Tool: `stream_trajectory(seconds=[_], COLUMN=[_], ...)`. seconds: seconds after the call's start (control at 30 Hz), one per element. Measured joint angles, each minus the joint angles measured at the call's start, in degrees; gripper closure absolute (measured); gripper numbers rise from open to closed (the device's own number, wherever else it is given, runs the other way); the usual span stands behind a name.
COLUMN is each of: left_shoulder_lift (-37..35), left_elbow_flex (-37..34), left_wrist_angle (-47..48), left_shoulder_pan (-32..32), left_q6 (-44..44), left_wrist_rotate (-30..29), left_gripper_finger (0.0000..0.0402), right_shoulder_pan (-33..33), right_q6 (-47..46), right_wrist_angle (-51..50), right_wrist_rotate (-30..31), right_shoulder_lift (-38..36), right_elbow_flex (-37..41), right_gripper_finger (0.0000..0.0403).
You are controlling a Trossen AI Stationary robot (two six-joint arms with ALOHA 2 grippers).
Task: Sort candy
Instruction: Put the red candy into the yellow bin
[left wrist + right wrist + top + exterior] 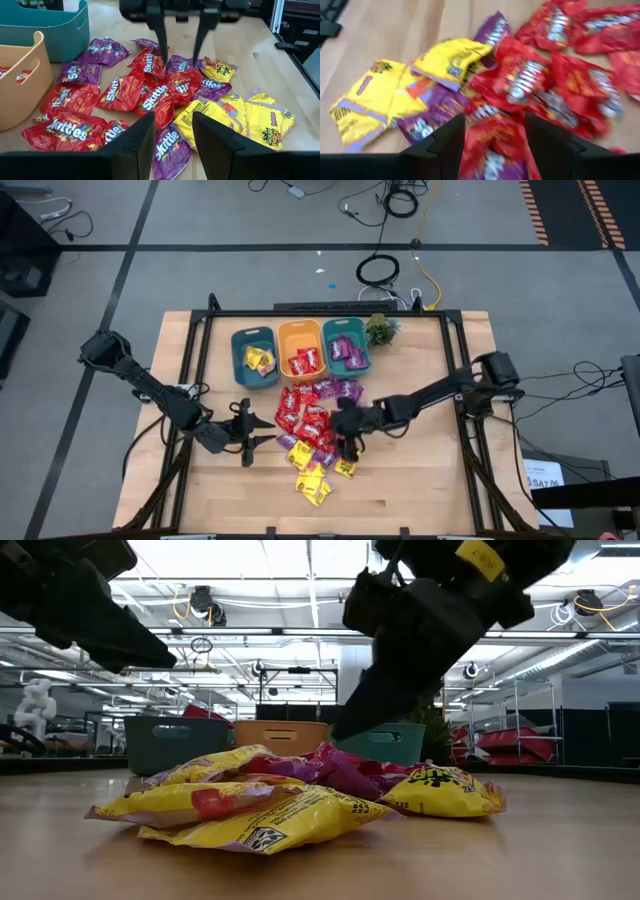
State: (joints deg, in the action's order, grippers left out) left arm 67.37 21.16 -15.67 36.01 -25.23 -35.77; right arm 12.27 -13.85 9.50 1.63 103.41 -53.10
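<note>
A pile of candy (315,430) lies in the middle of the table: red (75,130), purple (102,50) and yellow (265,120) packets, overlapping flat on the wood. My left gripper (265,430) stands left of the pile, open, with nothing between its fingers (172,145). My right gripper (347,448) slants down over the pile's right side, open. In the left wrist view its two fingers (180,35) point down just over a red and a purple packet. In its own wrist view (495,140) red packets lie below the gap.
At the back stand a teal bin (254,356) with yellow packets, an orange bin (302,350) with red ones and a teal bin (346,345) with purple ones. A small green plant (380,330) stands right of them. Bare wood lies in front of the pile.
</note>
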Motion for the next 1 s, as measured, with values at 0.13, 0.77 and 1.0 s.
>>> stream_trajectory(seconds=[0.13,0.77,1.0], left_shoulder_lift=[0.0,0.01,0.01], left_elbow_flex=[-0.01,-0.01,-0.01], left_wrist_angle=[-0.47,-0.32,-0.31], left_shoulder_pan=[0.0,0.0,0.0], left_q6=[-0.29,-1.49,-1.46], left_wrist_rotate=[0.17,1.25,1.25], left_gripper_finger=[0.0262,0.0262,0.0262], right_shoulder_pan=[0.69,1.36,1.32], right_q6=[-0.89,-3.44,-7.99], right_wrist_angle=[2.72,-0.63,-6.28], right_wrist_rotate=[3.39,4.21,2.82], right_shoulder_lift=[3.57,0.62,-8.5], right_elbow_flex=[-0.07,0.02,0.02], right_gripper_finger=[0.0207,0.0387,0.0399])
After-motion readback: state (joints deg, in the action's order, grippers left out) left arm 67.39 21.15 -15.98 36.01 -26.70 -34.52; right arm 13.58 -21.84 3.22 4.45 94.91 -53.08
